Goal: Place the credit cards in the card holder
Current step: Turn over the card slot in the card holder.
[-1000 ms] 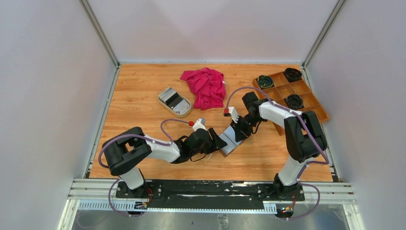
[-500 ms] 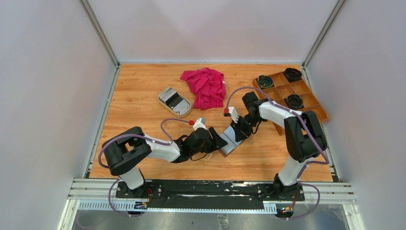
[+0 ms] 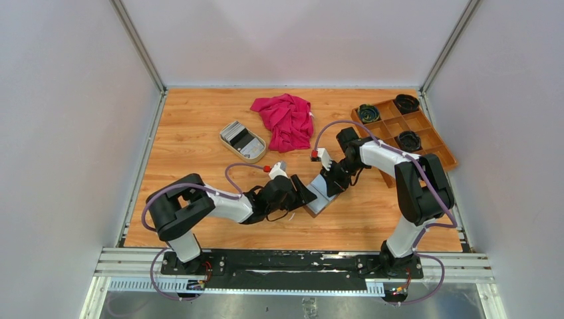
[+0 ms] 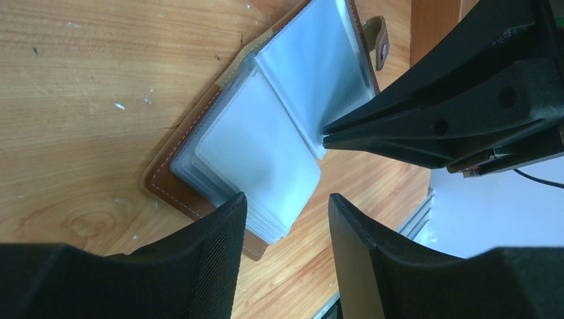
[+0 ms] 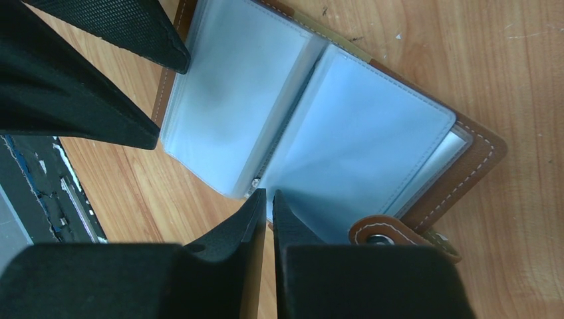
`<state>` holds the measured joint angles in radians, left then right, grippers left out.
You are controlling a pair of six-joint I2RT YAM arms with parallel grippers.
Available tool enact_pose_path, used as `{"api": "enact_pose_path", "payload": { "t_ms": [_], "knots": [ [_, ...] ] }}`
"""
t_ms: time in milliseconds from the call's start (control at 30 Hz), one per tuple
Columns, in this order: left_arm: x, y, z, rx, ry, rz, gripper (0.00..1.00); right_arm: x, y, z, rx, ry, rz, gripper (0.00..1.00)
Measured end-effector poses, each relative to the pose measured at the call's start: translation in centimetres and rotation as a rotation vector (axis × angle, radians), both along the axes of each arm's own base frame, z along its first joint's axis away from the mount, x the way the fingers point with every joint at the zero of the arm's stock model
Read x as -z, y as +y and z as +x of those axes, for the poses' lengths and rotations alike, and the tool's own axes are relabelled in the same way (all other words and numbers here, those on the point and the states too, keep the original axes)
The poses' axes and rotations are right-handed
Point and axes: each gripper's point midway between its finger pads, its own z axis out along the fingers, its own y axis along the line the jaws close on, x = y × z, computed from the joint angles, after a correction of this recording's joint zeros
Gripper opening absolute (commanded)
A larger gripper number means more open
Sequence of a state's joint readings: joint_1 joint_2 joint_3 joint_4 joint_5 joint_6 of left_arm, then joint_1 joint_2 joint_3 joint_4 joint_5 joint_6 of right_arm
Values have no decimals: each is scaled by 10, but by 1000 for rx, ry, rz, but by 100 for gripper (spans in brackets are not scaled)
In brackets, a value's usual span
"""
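Note:
The card holder, brown leather with clear plastic sleeves, lies open on the table between both arms. It also shows in the left wrist view and the right wrist view, with its snap tab at one edge. My left gripper is open and empty, its jaws straddling the corner of the sleeve stack; it also shows in the top view. My right gripper is shut, its tips touching the sleeves' edge by the spine. The credit cards lie in a beige dish.
A crumpled red cloth lies at the back centre. A wooden compartment tray with dark round objects stands at the right, next to the right arm. Metal frame posts and grey walls enclose the table.
My left arm has shifted slightly toward the card holder. The right arm and the holder have not visibly moved.

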<state>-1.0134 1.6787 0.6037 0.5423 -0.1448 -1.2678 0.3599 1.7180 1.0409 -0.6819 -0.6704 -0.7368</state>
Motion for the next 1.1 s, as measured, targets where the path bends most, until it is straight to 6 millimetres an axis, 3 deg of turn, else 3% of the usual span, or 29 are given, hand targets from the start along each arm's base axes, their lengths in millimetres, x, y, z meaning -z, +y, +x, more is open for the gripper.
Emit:
{"api": "enact_pose_path", "payload": {
  "t_ms": [567,800,1100],
  "knots": [
    [0,-8,18,-17,-1,-6,53,0,4,-2,-3,38,14,12],
    [0,-11,20,-4,-2,-4,40,3,5,-4,-4,62,17,12],
    [-1,-15,19,19,-2,-18,39,1,6,-7,-5,76,26,12]
  ]
}}
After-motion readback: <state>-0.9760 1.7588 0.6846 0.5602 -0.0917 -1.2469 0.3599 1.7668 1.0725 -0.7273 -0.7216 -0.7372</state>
